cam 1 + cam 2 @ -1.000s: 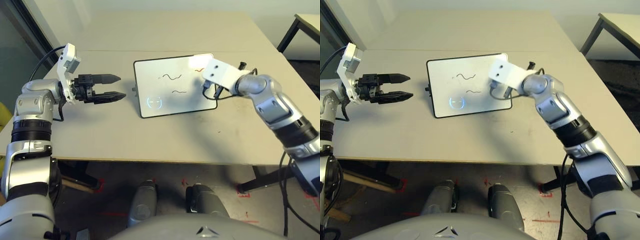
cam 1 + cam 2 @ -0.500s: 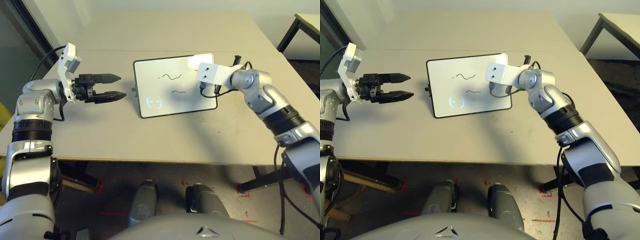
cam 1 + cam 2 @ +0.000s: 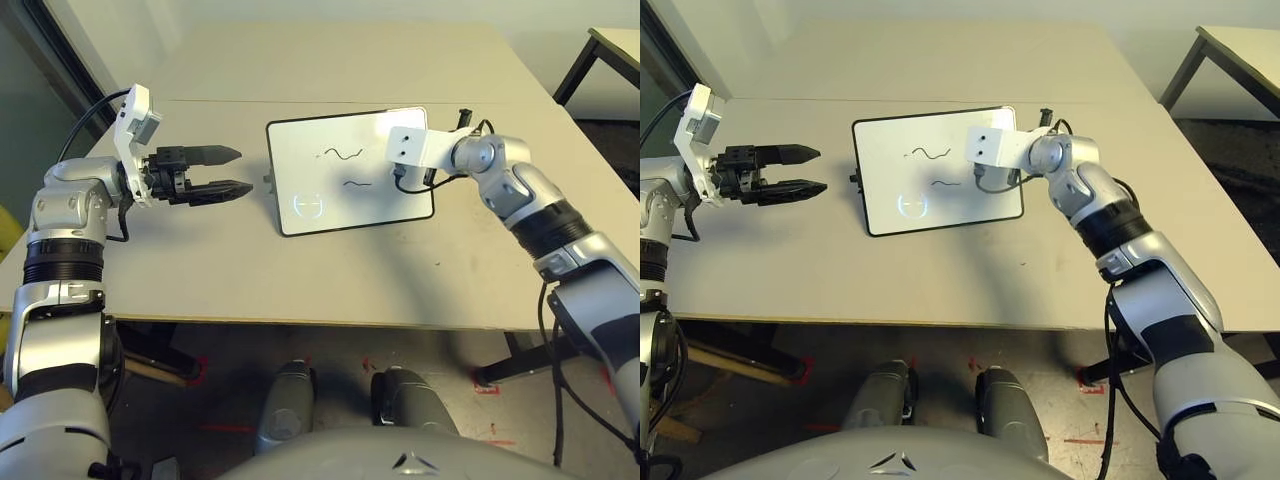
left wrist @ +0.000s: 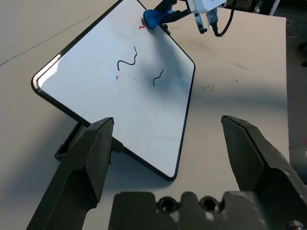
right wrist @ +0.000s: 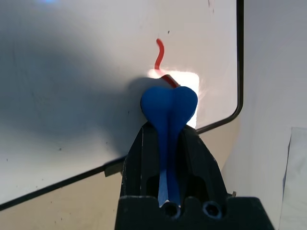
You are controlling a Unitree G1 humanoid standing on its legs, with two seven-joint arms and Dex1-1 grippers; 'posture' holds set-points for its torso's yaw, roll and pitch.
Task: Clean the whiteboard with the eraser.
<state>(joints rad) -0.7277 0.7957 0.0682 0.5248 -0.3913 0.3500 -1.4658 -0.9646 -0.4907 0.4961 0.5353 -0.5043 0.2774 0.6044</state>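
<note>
The whiteboard (image 3: 330,195) stands tilted on the table, with two dark squiggles (image 3: 342,153) near its middle and a red squiggle (image 5: 158,51) by its far right corner. My right gripper (image 5: 168,134) is shut on the blue eraser (image 5: 169,106), whose tip presses on the board right at the red mark; the eraser (image 4: 152,18) also shows in the left wrist view. My left gripper (image 3: 243,171) hovers open to the left of the board, apart from it, with nothing between its fingers.
The beige table (image 3: 200,270) has free room in front of and to the left of the board. A bluish light spot (image 3: 308,205) reflects on the board's near left part. A second table (image 3: 612,45) stands at the far right.
My right wrist has slid left along the board's far right corner with the eraser, and the elbow has swung in. The left arm has not moved.
</note>
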